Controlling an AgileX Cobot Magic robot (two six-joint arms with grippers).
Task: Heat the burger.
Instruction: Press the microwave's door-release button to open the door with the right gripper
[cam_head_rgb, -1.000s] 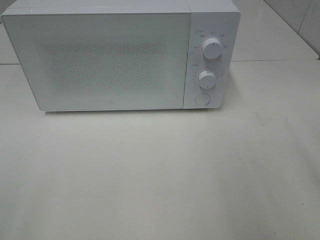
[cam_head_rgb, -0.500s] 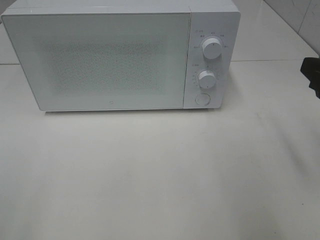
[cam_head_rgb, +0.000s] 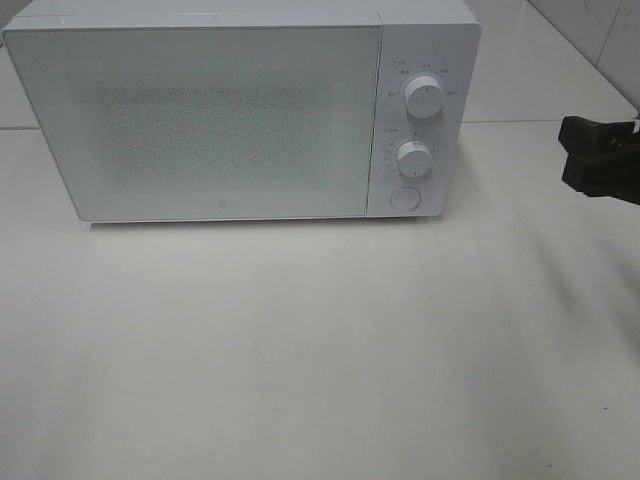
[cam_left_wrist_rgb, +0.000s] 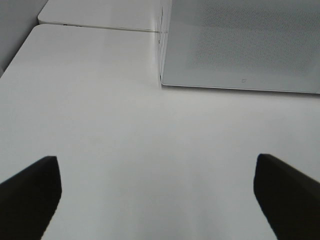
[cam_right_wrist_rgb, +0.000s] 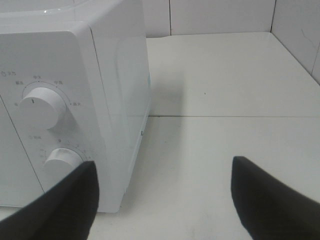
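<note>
The burger is out of view in every frame. A white microwave (cam_head_rgb: 220, 120) stands at the back of the table with its door shut. My right gripper (cam_head_rgb: 572, 152) reaches in from the right edge, level with the control panel and well apart from it. In the right wrist view its fingers stand wide apart, so the right gripper (cam_right_wrist_rgb: 165, 205) is open and empty, facing the microwave's (cam_right_wrist_rgb: 115, 90) right front corner. My left gripper (cam_left_wrist_rgb: 157, 197) is open and empty too, low over the bare table in front of the microwave's (cam_left_wrist_rgb: 240, 40) left front corner.
The control panel carries an upper knob (cam_head_rgb: 425, 98), a lower knob (cam_head_rgb: 413, 156) and a round button (cam_head_rgb: 404, 197). The white table (cam_head_rgb: 320, 350) spreads in front of the microwave. A tiled wall (cam_right_wrist_rgb: 220, 15) rises behind, and another at the far right.
My right gripper has come into the exterior high view from the right edge and moved left toward the microwave. The microwave door has stayed shut.
</note>
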